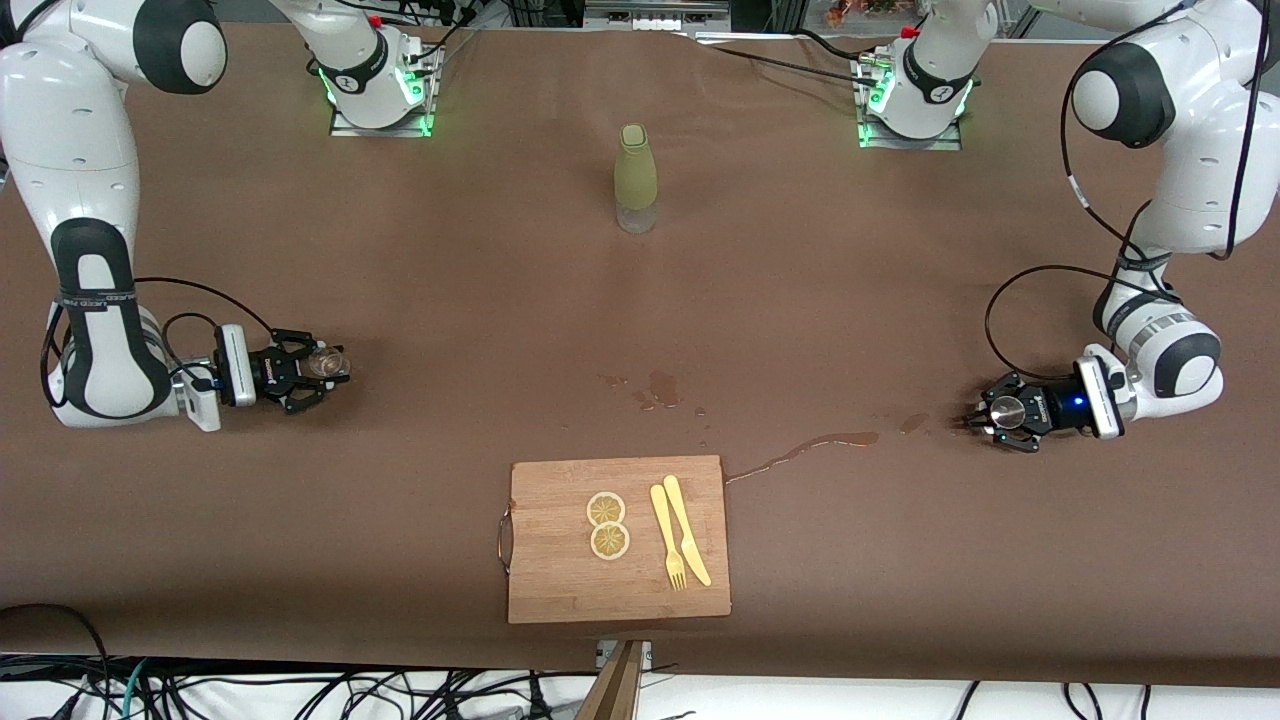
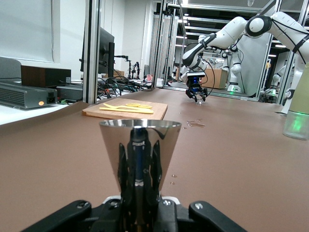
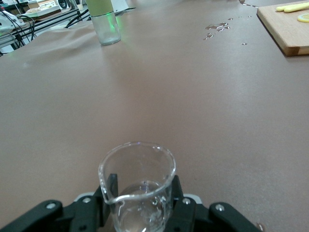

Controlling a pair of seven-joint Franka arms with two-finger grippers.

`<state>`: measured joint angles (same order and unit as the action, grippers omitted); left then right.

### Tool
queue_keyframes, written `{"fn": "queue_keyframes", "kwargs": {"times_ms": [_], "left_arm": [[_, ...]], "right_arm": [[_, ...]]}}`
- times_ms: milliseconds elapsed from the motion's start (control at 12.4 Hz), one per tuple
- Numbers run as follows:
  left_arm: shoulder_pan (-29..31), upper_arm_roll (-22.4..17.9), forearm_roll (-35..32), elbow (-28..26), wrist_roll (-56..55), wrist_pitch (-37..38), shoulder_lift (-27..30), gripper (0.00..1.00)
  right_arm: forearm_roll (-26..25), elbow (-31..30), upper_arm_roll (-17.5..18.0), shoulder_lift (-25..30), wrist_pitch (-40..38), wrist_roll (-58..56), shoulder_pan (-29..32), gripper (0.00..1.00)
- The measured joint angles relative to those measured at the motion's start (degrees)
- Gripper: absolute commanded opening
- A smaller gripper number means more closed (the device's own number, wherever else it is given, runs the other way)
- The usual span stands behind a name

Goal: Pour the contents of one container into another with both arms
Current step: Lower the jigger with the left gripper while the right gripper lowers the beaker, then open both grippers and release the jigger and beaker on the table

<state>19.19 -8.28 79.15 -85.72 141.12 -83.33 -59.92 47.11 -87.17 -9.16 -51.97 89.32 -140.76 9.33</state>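
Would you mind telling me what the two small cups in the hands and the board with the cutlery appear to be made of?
Cup in the left hand: polished metal, probably steel; it mirrors the hand. Cup in the right hand: clear glass or plastic, see-through, with a pouring lip. Board: light wood, matte, grain showing, with a metal handle. Fork and knife: yellow, likely plastic.

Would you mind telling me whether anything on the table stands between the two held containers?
Nothing visible does: only spilled puddles lie between the glass beaker and the metal cup.
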Motion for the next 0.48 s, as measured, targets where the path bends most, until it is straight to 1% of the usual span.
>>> {"fn": "queue_keyframes", "kwargs": {"times_ms": [81, 162, 242, 485], "left_arm": [[0.01, -0.01, 0.0, -0.23, 0.02, 0.0, -0.1, 0.42], [0.03, -0.08, 0.0, -0.37, 0.02, 0.0, -0.1, 0.87], [0.05, -0.17, 0.0, -0.38, 0.05, 0.0, -0.1, 1.0], [0.05, -0.46, 0.0, -0.39, 1.95, 0.0, -0.1, 1.0]], "right_arm": [[0.0, 0.0, 0.0, 0.0, 0.0, 0.0, 0.02, 1.0], [-0.04, 0.0, -0.04, 0.0, 0.0, 0.0, 0.12, 1.0], [-0.42, 0.0, -0.13, 0.0, 0.0, 0.0, 0.39, 1.0], [-3.13, 0.03, -0.71, 0.07, 0.0, -0.01, 2.27, 1.0]]}}
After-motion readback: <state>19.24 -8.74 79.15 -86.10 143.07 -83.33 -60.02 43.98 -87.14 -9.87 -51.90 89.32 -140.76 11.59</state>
